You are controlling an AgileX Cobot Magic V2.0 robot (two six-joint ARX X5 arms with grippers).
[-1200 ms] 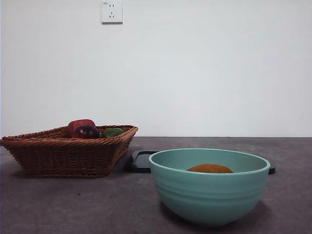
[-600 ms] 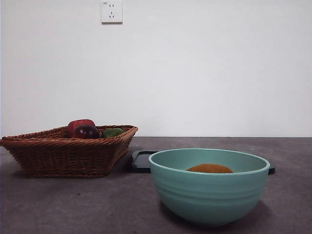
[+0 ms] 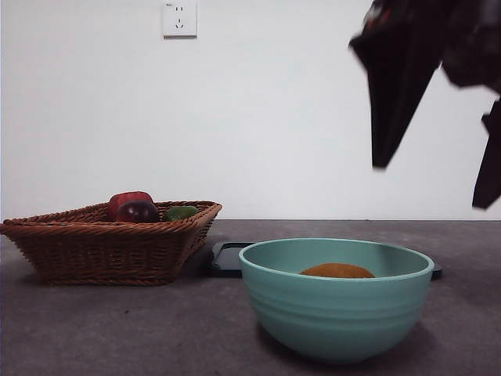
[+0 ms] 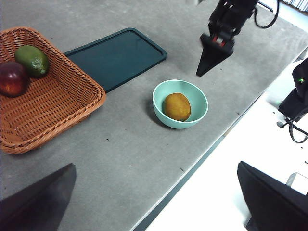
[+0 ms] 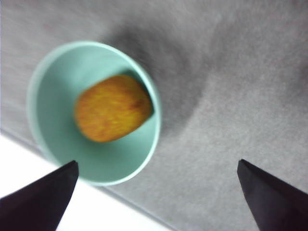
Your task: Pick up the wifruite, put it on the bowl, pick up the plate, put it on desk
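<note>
Front view, read from the left, gives us first the wicker basket [image 3: 109, 243], where the dark red-purple fruit [image 3: 138, 211], a red piece behind it and the green fruit [image 3: 182, 212] lie together; we take these as things to leave alone, since none matches the task. Just beside the basket, flat on the tabletop [image 3: 117, 329], lies the dark tray [image 3: 227, 260], the only thing here that could be the task's plate, and it runs on behind the bowl [image 3: 337, 301]. The bowl stands nearest the camera, and the wifruite [image 3: 337, 271] rests inside it, only its orange-brown top showing above the rim. We judge the first half of the task still to be done, with the tray to follow.

Further right and a little above the bowl hangs the right pincer [image 3: 434, 176], touching nothing. Its own wrist view shows the two jaws standing wide apart, with the bowl and the fruit close below, toward the left jaw, so it is open and empty. We read that height and spread as a pincer coming down open to take the fruit.

The left pincer [image 4: 154, 202] waits well back from the things, jaws likewise spread wide with nothing between them.
</note>
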